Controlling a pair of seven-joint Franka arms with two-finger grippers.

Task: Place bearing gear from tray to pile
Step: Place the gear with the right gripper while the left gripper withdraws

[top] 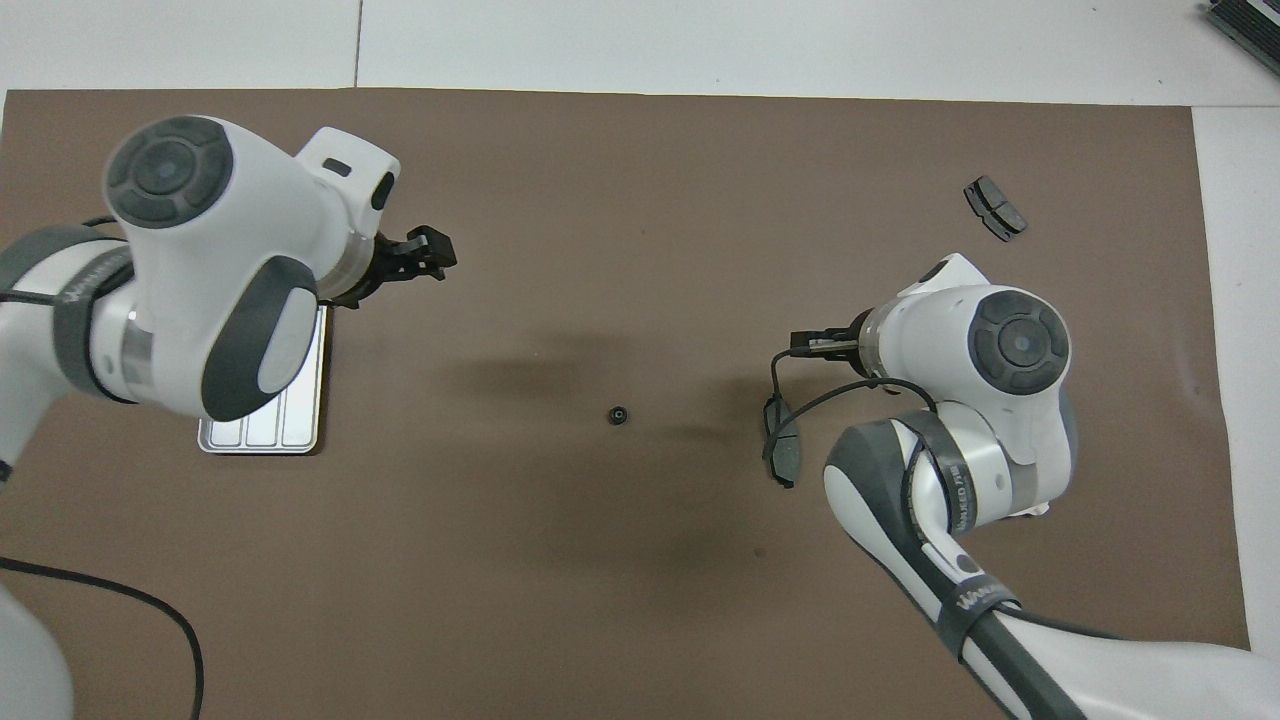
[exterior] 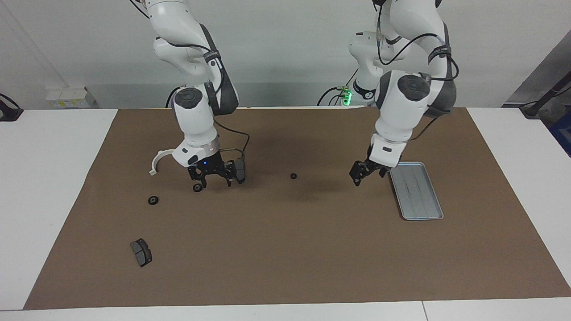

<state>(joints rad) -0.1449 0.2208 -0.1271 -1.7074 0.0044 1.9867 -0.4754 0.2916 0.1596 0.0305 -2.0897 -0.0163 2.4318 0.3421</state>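
Observation:
The silver tray (exterior: 417, 191) lies at the left arm's end of the table; no gear shows in it. In the overhead view the tray (top: 262, 436) is partly hidden under the left arm. My left gripper (exterior: 368, 176) is open and empty, held well up beside the tray's nearer corner; it also shows in the overhead view (top: 432, 252). The pile lies at the right arm's end: a white bracket (exterior: 157, 161), a dark pad (exterior: 239, 170) and two black gears (exterior: 196, 187) (exterior: 153, 200). My right gripper (exterior: 213, 183) is open just above the first gear, beside the pad.
A third small black gear (exterior: 293, 175) (top: 619, 414) lies alone mid-table between the arms. A second dark pad (exterior: 141, 252) (top: 995, 207) lies farther from the robots at the right arm's end. A brown mat (exterior: 285, 249) covers the table.

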